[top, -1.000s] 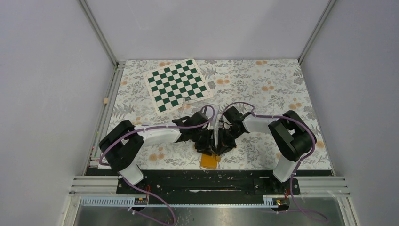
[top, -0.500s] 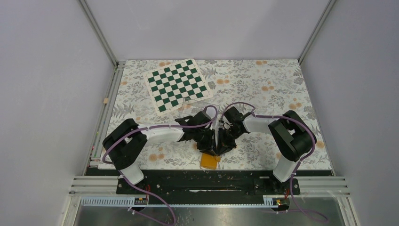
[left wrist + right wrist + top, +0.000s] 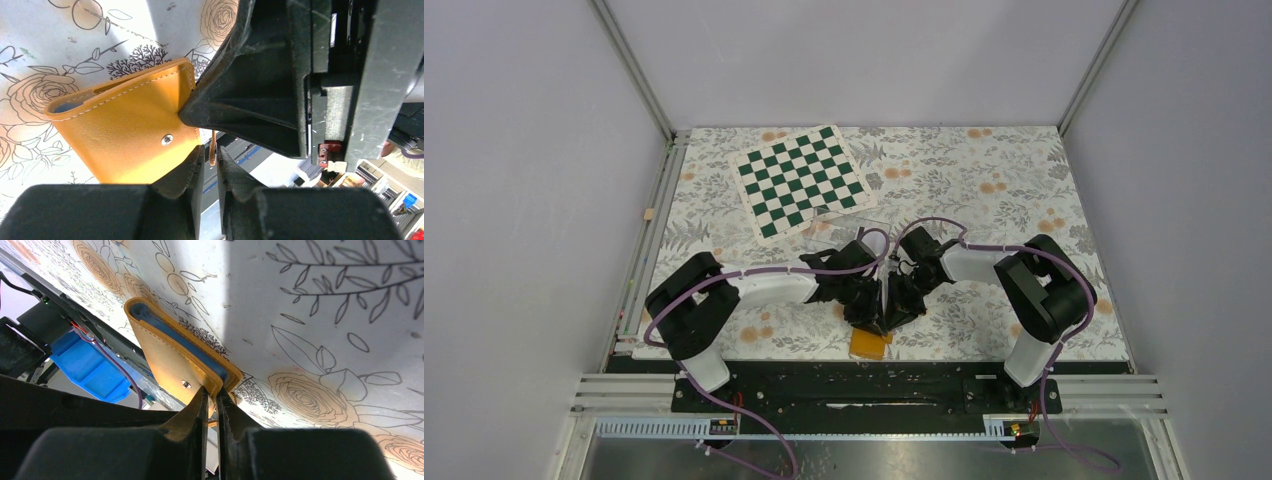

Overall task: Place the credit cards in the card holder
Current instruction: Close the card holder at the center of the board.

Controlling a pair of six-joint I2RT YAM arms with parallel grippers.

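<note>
One edge of the card holder (image 3: 170, 360) sits pinched in the right gripper (image 3: 212, 394).

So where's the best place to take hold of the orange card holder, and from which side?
Pinch the card holder's thin open edge beside the snap stud, approaching from the side opposite the fold. It lies flat on the table, so only that layered edge offers purchase; the right claw grips there.

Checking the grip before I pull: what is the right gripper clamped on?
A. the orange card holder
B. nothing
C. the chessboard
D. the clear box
A: the right wrist view shows the right gripper shut on the edge of the card holder.
</note>
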